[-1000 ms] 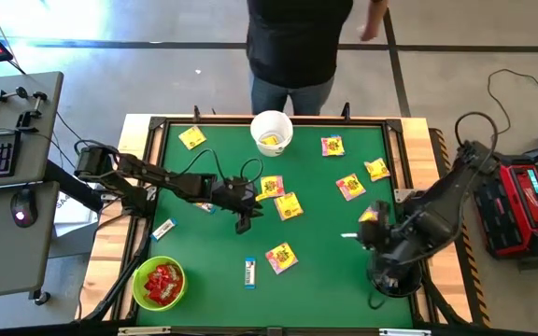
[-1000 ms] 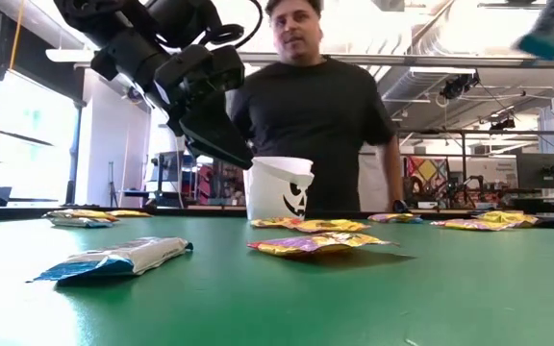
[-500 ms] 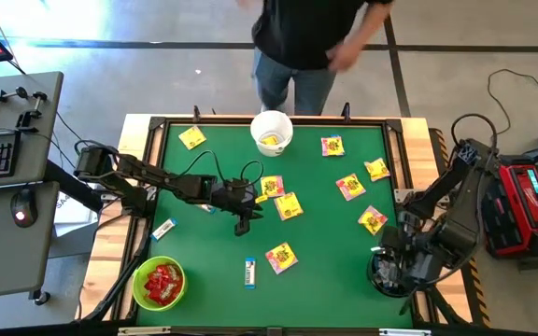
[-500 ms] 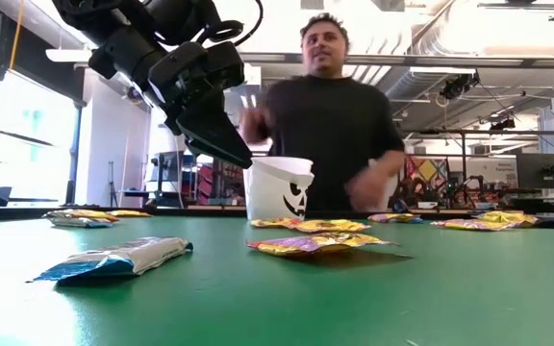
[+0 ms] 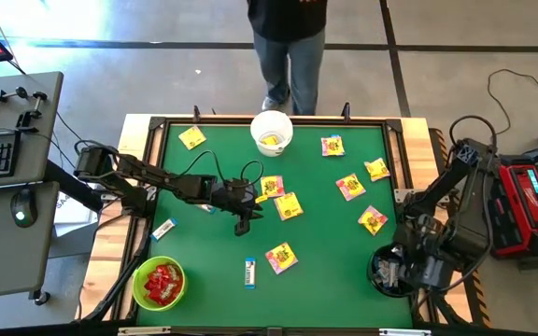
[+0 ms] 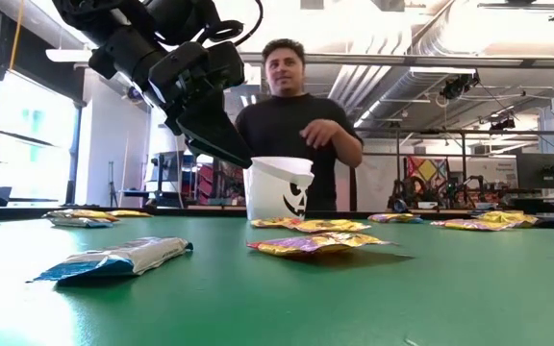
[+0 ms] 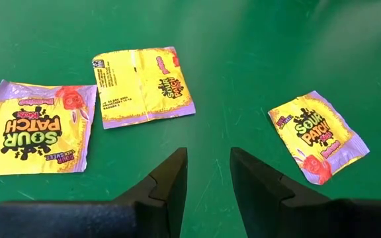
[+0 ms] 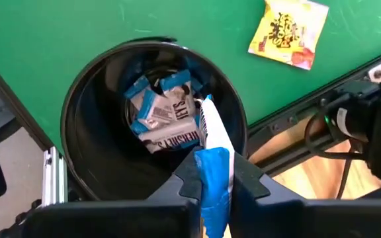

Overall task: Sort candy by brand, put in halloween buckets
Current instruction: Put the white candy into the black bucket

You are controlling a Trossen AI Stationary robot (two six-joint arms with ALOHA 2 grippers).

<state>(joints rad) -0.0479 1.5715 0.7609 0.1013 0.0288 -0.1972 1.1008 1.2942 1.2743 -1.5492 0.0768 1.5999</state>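
My right gripper (image 8: 215, 173) is shut on a narrow white-and-blue bar (image 8: 211, 142) above the black bucket (image 8: 78, 99) at the table's near right corner (image 5: 377, 282). Several white-and-blue bars (image 8: 161, 119) lie inside the bucket. My left gripper (image 7: 208, 173) is open and empty above the green table's middle (image 5: 243, 222), near yellow packets (image 7: 144, 86) (image 7: 35, 129) (image 7: 317, 135). The white bucket (image 5: 271, 131) stands at the far edge and holds a yellow packet. The lime green bucket (image 5: 159, 283) at the near left holds red packets. My right gripper pinches the bar's blue end (image 8: 214, 192) between its two fingers. The white end (image 8: 208, 116) sticks out past the fingertips, over the black bucket's opening. The bar is lifted clear and touches neither the bucket nor the table.
Yellow packets lie scattered over the table (image 5: 281, 257) (image 5: 373, 220) (image 5: 350, 186) (image 5: 332, 146) (image 5: 191, 137). Three white-and-blue bars lie flat (image 5: 249, 272) (image 5: 163, 229). A person (image 5: 288, 37) stands beyond the far edge.
My right gripper has gone from above the table's right part toward the near right corner, carrying the white-and-blue bar, and now stands over the black bucket. The person behind the table has shifted about.
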